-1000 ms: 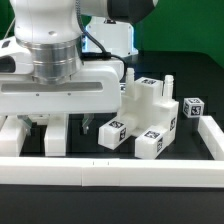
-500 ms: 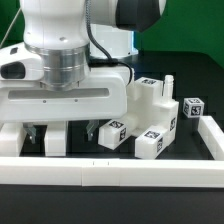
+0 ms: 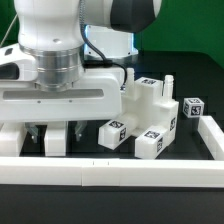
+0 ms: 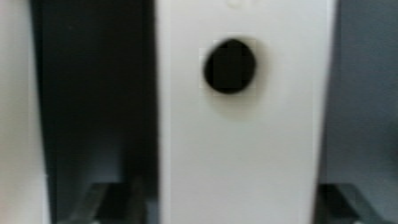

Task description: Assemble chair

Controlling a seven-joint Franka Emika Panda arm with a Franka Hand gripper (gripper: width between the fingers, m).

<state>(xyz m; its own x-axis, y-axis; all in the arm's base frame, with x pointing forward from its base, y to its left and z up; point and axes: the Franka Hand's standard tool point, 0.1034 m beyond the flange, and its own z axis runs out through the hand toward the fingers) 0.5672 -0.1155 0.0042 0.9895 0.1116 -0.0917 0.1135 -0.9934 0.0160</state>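
Note:
My gripper (image 3: 57, 134) hangs low at the exterior view's left, its dark fingers (image 3: 38, 135) on either side of a flat-lying white chair part (image 3: 56, 141). In the wrist view this part is a broad white slab (image 4: 240, 130) with an oval hole (image 4: 231, 65), and it runs down between the gripper (image 4: 231, 205). One finger is almost on its edge; a dark gap shows at the other. At the exterior view's right stand a blocky white piece (image 3: 150, 100) with a peg (image 3: 170, 82) and smaller tagged blocks (image 3: 113, 132).
A long low white rail (image 3: 120, 172) runs along the front, and another rail (image 3: 210, 135) runs along the exterior view's right. Another white block (image 3: 10, 138) stands just left of the gripper. A loose tagged cube (image 3: 195, 106) sits at the far right.
The jaws have drawn closer together around the flat-lying white part. The hand has shifted slightly; the other parts lie as before.

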